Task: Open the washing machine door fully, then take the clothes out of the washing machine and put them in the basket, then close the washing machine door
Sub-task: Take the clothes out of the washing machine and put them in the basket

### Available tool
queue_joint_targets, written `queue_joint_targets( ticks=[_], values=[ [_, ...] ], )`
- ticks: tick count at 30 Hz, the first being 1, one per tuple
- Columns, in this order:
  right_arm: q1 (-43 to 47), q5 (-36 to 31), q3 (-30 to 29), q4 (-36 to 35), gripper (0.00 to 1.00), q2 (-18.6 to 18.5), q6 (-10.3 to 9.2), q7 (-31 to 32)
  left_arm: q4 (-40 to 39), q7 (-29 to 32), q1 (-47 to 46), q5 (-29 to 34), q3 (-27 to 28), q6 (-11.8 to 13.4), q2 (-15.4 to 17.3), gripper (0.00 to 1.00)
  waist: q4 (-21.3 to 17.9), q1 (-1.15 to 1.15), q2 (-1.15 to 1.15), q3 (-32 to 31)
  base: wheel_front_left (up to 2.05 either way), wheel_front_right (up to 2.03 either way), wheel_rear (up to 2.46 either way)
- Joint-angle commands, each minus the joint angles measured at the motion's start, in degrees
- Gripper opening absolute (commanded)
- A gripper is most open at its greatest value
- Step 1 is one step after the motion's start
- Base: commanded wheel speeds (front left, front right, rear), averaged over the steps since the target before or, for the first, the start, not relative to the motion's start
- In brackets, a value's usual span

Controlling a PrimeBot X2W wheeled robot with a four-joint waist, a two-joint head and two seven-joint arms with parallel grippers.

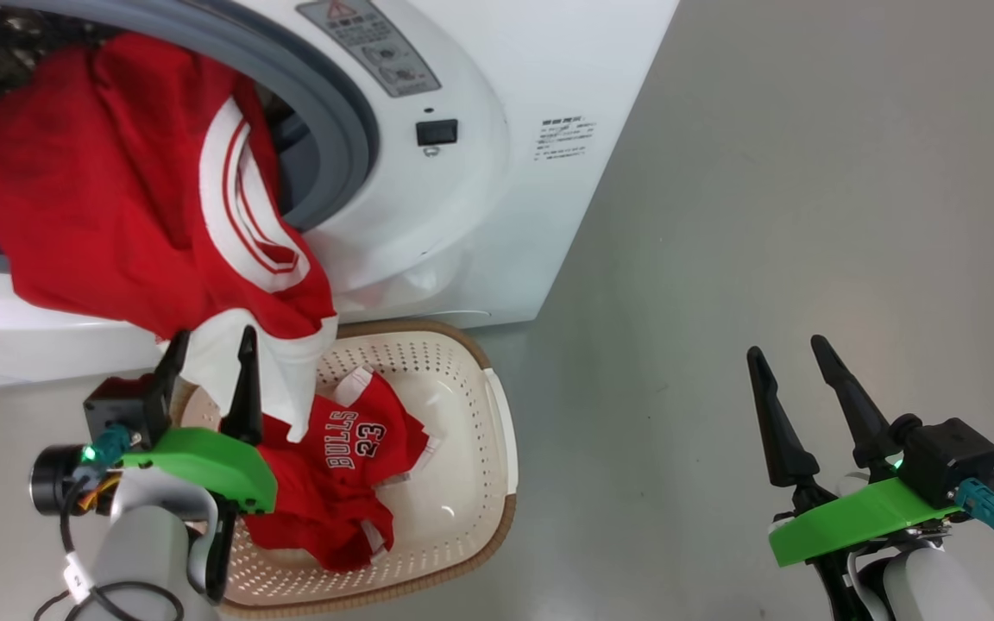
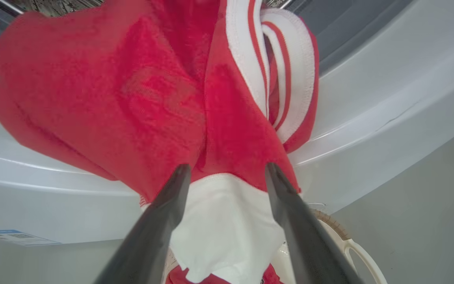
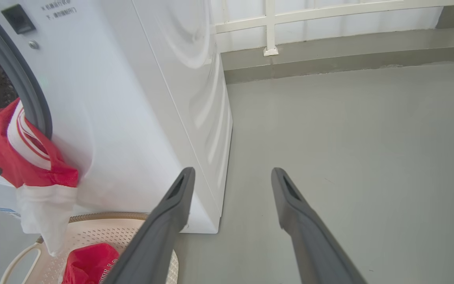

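I read "BULLS 23" on the jersey (image 1: pixel 350 440) in the basket (image 1: pixel 454 483); left claw (image 1: pixel 213 336) open at a hanging shirt (image 1: pixel 117 198), right claw (image 1: pixel 786 347) open, empty.

You see: red fabric garment (image 1: pixel 117 190), white trim with red stripes, white lower panel; red cloth jersey (image 1: pixel 333 483), white "BULLS 23" print; cream perforated plastic basket (image 1: pixel 462 414), brown woven-look rim; white box-shaped washing machine (image 1: pixel 531 216), grey rubber ring (image 1: pixel 337 121); floor (image 1: pixel 808 216) plain grey.

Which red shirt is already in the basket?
The jersey printed BULLS 23 lies in the basket. The other red shirt, with white stripes, hangs out of the washing machine opening, its white hem dangling over the basket.
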Motion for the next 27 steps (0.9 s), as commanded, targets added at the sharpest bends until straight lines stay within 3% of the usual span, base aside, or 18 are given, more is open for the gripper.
queue_joint_targets(
  ticks=[1, 20, 27],
  values=[
    [-0.4, 0.0, 0.8, -1.1, 1.0, -0.2, 0.36, -0.4, -2.7, -0.4, 1.8, 0.8, 1.5, -0.3, 1.1, 1.0, 0.4, 0.0, 0.0, -0.5, 0.0, 0.0, 0.0],
    [1.5, -0.8, -0.3, -1.0, 1.0, -0.2, 0.36, -0.4, -27.2, -0.4, 17.3, -1.9, 5.3, 1.1, 1.0, 1.0, 2.7, 0.0, 0.0, -2.7, 0.0, 0.0, 0.0],
    [1.9, -1.1, -0.5, -1.0, 1.0, -0.2, 0.36, -0.4, -30.8, -0.4, 20.4, -2.8, 4.2, 2.3, 1.0, 1.0, 3.1, 0.0, 0.0, -3.2, 0.0, 0.0, 0.0]
  ],
)
